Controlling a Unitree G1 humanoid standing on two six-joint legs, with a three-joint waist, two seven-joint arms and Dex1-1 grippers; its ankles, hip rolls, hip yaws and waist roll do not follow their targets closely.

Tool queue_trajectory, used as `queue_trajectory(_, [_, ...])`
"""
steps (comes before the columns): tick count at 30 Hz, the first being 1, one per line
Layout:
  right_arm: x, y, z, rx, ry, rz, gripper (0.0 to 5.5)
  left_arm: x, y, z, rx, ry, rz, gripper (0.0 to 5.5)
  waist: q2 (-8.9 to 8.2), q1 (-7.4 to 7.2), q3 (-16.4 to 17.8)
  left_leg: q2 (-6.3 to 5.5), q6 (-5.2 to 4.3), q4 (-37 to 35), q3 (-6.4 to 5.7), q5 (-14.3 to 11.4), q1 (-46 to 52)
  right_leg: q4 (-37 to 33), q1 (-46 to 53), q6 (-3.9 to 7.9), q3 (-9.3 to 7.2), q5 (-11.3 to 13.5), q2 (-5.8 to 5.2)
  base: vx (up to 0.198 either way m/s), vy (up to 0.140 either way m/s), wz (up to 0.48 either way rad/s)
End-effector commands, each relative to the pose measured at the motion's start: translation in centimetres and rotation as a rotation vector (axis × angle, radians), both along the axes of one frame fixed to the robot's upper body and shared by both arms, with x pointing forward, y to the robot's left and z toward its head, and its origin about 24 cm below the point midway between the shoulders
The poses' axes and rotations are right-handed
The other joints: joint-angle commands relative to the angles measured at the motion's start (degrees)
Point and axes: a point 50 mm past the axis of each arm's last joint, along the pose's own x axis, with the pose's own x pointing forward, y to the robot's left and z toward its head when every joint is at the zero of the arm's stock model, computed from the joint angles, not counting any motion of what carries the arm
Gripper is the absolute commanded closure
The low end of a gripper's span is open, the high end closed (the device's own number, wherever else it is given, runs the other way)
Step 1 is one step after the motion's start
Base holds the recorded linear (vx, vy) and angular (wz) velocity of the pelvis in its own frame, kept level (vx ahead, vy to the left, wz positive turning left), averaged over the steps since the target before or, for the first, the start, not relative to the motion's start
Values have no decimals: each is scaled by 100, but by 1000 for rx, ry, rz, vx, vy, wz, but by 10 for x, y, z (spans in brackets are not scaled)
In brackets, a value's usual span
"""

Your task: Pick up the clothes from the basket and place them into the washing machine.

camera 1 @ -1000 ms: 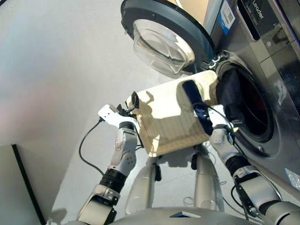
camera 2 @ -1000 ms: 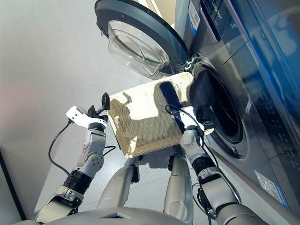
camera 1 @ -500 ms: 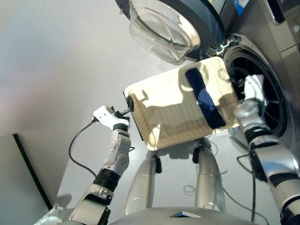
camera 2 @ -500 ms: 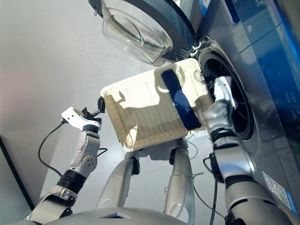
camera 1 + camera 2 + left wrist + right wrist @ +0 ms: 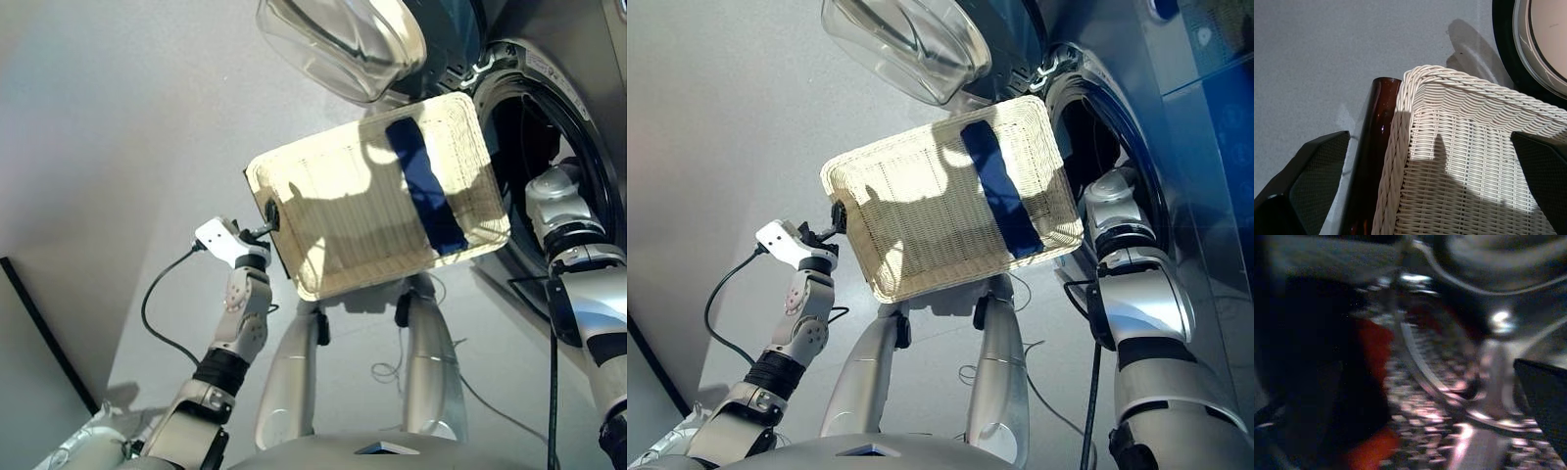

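Observation:
The cream-white basket (image 5: 338,220) lies in front of the washing machine (image 5: 578,88), with one navy blue garment (image 5: 426,196) stretched across it. My left gripper (image 5: 266,219) is open at the basket's left corner, and the woven rim (image 5: 1449,83) sits between its fingers (image 5: 1308,181). My right arm (image 5: 560,211) reaches through the porthole, so its gripper is hidden in the head views. In the right wrist view the right gripper (image 5: 1410,364) is inside the perforated drum (image 5: 1440,382). Coral red cloth (image 5: 1374,350) and black cloth (image 5: 1308,362) lie before it. One finger (image 5: 1542,396) stands far out to the side.
The round glass door (image 5: 343,39) hangs open above the basket's far edge. A dark brown bar (image 5: 1371,147) runs along the outside of the basket's corner. Grey floor (image 5: 118,127) spreads out on the left. A cable (image 5: 162,313) loops from my left wrist.
My right arm has carried the black garment from the porthole's edge deep into the drum. The head camera view has shifted a little. My left gripper has stayed at the basket's corner.

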Motion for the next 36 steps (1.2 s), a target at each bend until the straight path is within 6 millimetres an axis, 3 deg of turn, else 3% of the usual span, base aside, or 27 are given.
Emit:
queue_trajectory(1, [4, 24, -2, 57, -94, 204, 0, -2, 24, 4, 86, -37, 47, 0, -234, -90, -189, -227, 127, 84, -169, -369, 194, -535, 505, 348, -155, 102, 379, 0, 0, 0])
queue_trajectory(5, [-2, 50, -40, 107, -2, 401, 0, -6, 31, -7, 115, 2, 45, 0, -334, -69, -236, -217, 110, -65, -227, -301, 437, -657, 772, 357, -222, 131, 389, 0, 0, 0])
queue_trajectory(9, [-6, 72, -66, 116, 116, 557, 0, -7, 34, -15, 140, 35, 38, 0, -400, -24, -254, -225, 95, -199, -276, -229, 633, -754, 960, 364, -301, 151, 396, 0, 0, 0])
queue_trajectory(13, [-9, 95, -86, 150, 206, 679, 0, -6, 35, -16, 145, 32, 37, 0, -415, 41, -236, -233, 95, -246, -318, -184, 692, -762, 1027, 359, -363, 132, 389, 0, 0, 0])
queue_trajectory(17, [-4, 103, -91, 168, 268, 716, 0, -1, 33, -10, 146, 12, 30, 0, -374, 132, -164, -242, 95, -218, -364, -155, 593, -687, 930, 343, -386, 88, 369, 0, 0, 0])
queue_trajectory(20, [4, 111, -86, 145, 305, 747, 0, 3, 30, -1, 143, -24, 22, 0, -303, 239, -64, -249, 111, -164, -390, -138, 412, -535, 709, 319, -412, 28, 343, 0, 0, 0])
queue_trajectory(24, [11, 110, -78, 132, 311, 717, 0, 7, 27, 5, 144, -44, 9, 0, -217, 321, 33, -254, 136, -12, -428, -158, 131, -220, 370, 292, -375, -73, 305, 0, 0, 0])
queue_trajectory(26, [18, 102, -64, 143, 278, 662, 0, 11, 22, 11, 143, -62, 0, 0, -131, 386, 136, -274, 170, 241, -442, -224, -126, 180, 51, 270, -349, -199, 234, -71, 11, 152])
queue_trajectory(31, [28, 92, -37, 142, 208, 614, 0, 16, 20, 21, 153, -94, 0, 0, 30, 398, 246, -340, 246, 803, -457, -426, -720, 977, -600, 238, -226, -441, 97, -51, 15, 227])
queue_trajectory(36, [32, 81, -16, 127, 168, 573, 0, 21, 16, 30, 150, -121, 4, 0, 159, 413, 349, -347, 301, 1290, -497, -580, -1258, 1503, -1052, 238, -205, -613, 4, -32, -1, 210])
